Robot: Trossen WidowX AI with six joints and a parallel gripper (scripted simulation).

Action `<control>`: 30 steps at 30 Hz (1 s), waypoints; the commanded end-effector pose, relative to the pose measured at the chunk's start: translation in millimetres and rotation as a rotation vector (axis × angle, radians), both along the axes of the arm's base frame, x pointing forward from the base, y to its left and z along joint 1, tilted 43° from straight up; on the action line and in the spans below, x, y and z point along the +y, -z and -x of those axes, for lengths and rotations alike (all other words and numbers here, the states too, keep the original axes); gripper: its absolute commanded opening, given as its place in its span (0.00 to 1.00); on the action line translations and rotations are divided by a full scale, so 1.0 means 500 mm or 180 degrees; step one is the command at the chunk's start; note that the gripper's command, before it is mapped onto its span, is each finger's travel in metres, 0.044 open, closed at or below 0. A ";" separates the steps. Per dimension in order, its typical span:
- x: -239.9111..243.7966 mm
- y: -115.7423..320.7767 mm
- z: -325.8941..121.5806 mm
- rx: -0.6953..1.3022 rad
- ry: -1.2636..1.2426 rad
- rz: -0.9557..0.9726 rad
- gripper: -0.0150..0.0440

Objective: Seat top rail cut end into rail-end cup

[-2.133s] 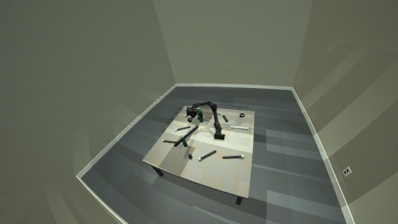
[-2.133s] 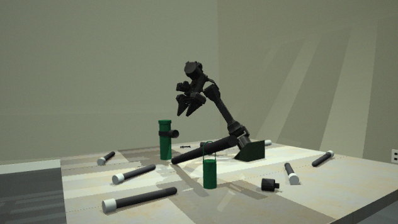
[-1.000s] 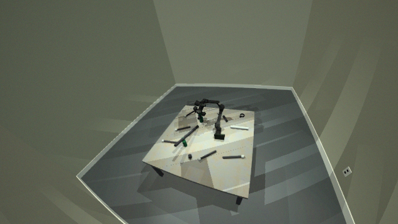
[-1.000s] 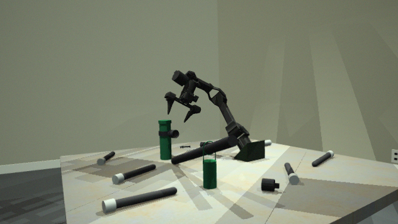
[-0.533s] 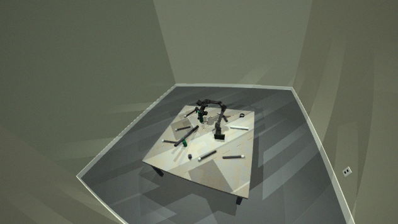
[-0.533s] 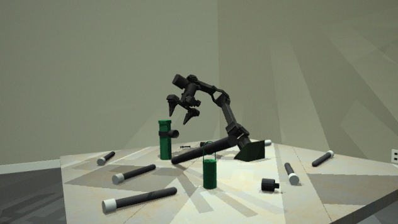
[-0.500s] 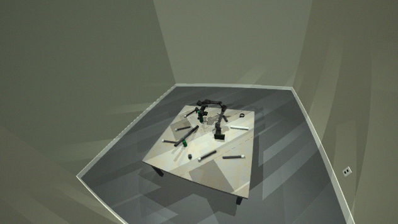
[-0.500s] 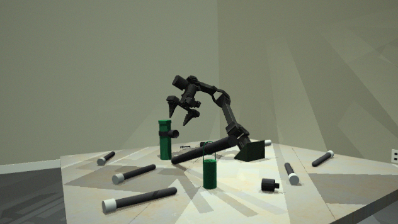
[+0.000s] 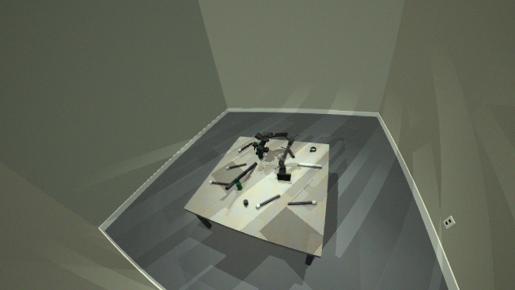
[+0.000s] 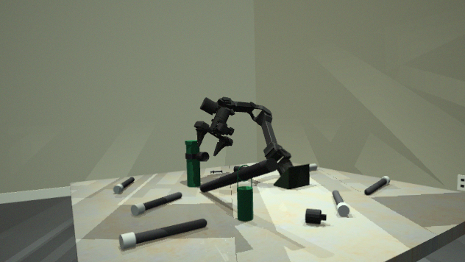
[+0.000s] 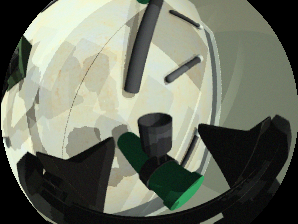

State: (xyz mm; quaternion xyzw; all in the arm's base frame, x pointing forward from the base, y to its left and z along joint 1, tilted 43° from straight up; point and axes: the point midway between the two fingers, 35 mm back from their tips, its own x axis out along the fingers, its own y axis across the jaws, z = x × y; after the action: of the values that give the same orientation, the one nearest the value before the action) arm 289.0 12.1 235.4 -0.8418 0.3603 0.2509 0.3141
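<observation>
The big green post [image 9: 261, 155] [image 10: 193, 176] [image 11: 132, 150] stands upright. Its black brace band [image 10: 190, 156] is around it, a little below the post cap [image 10: 191, 142] [image 11: 187, 192]. The black rail-end cup [image 10: 203, 157] [image 11: 156, 138] hangs on the band; its mouth faces the rail side. The dark top rail [image 9: 242, 175] [image 10: 229, 179] [image 11: 142, 50] slants through the loop on the small green post [image 9: 239, 186] [image 10: 245, 206]. Its near end is down at the table, below and apart from the cup. My gripper [image 10: 207, 150] [image 11: 156, 132] is open and empty, its fingertips above the cup, one near the post cap.
Several dark rods with white ends lie around, among them one rod [image 9: 269, 201], one longer rod [image 10: 171, 230] and one beyond the rail [image 11: 183, 69]. A black fitting [image 9: 245, 202] [image 10: 313, 216] lies near the small post. A black ring [image 9: 313, 149] and a white rod [image 9: 310, 165] lie behind the arm's base.
</observation>
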 end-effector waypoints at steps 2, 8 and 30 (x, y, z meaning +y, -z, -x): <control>-0.004 0.013 -0.010 0.0020 -0.0015 -0.0005 1.00; -0.012 0.026 -0.023 0.0020 -0.0014 -0.0007 1.00; -0.046 0.071 -0.065 0.0007 -0.0017 0.0000 1.00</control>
State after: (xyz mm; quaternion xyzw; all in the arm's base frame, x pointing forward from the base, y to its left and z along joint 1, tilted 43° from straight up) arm 319.1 -9.5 204.4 -0.8420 0.3602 0.2496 0.3145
